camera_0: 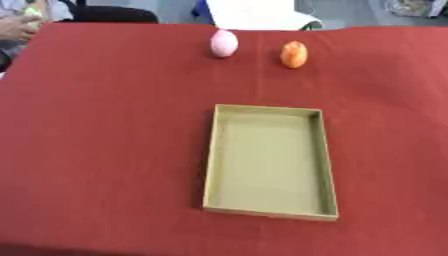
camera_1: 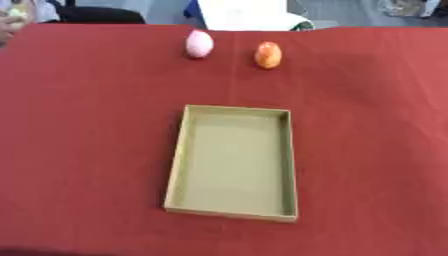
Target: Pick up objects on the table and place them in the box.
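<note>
A shallow olive-tan box (camera_0: 213, 165) lies open in the middle of the red tablecloth, with nothing inside it. Beyond it, near the table's far edge, a pink egg-shaped object (camera_0: 224, 43) stands upright. An orange egg-shaped object (camera_0: 294, 54) stands just to its right, a small gap between them. Neither of my hands shows in either eye view.
The red cloth (camera_0: 105, 150) covers the whole table. A person's hand (camera_0: 17, 27) holding something yellowish shows at the far left corner, off the task's objects. A white thing (camera_0: 258, 15) lies past the far edge.
</note>
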Robot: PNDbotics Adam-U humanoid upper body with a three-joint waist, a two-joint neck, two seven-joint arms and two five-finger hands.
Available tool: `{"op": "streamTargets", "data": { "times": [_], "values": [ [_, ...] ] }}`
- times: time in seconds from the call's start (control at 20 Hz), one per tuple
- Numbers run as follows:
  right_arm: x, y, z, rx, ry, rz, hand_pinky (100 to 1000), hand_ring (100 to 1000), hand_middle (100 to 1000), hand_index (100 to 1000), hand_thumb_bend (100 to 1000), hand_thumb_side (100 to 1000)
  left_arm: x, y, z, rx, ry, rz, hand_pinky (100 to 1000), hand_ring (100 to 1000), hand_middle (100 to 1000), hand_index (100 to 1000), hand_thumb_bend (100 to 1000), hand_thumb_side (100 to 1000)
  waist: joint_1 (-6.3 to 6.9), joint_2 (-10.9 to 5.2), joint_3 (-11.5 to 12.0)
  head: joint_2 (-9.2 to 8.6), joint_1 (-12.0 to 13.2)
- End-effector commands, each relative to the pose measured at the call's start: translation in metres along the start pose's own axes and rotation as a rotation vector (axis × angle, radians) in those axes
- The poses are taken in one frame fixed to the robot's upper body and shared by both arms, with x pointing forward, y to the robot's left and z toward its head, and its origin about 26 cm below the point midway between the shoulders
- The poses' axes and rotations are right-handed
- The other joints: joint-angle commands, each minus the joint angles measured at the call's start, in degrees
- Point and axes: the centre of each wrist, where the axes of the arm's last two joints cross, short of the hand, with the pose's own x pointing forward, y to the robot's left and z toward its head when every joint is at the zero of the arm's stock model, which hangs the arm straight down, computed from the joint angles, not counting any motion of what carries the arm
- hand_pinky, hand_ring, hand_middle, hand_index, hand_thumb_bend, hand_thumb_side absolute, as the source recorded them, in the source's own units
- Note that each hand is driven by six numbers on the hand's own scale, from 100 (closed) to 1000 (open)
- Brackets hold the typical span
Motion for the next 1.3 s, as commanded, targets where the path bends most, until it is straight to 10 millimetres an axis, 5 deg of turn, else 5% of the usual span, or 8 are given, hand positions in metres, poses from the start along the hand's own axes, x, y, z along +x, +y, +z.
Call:
{"op": "streamTargets", "data": {
  "times": [0.05, 1.3],
  "values": [
    [0.003, -0.012, -0.008, -0.008, -0.022, 0.025, 797, 862, 748, 890, 241, 972, 0.004, -0.001, -0.008, -0.006, -0.031, 0.014, 810, 752, 656, 794, 257, 500, -0.12, -1.19, 0.24, 0.49, -0.55],
    [0.063, 0.021, -0.056, 0.045, -0.186, -0.021, 789, 862, 745, 885, 242, 968, 0.005, -0.003, -0.005, -0.004, -0.017, 0.028, 810, 751, 655, 793, 251, 499, 0.07, -1.12, 3.93, 0.56, -3.97]
  ]
}}
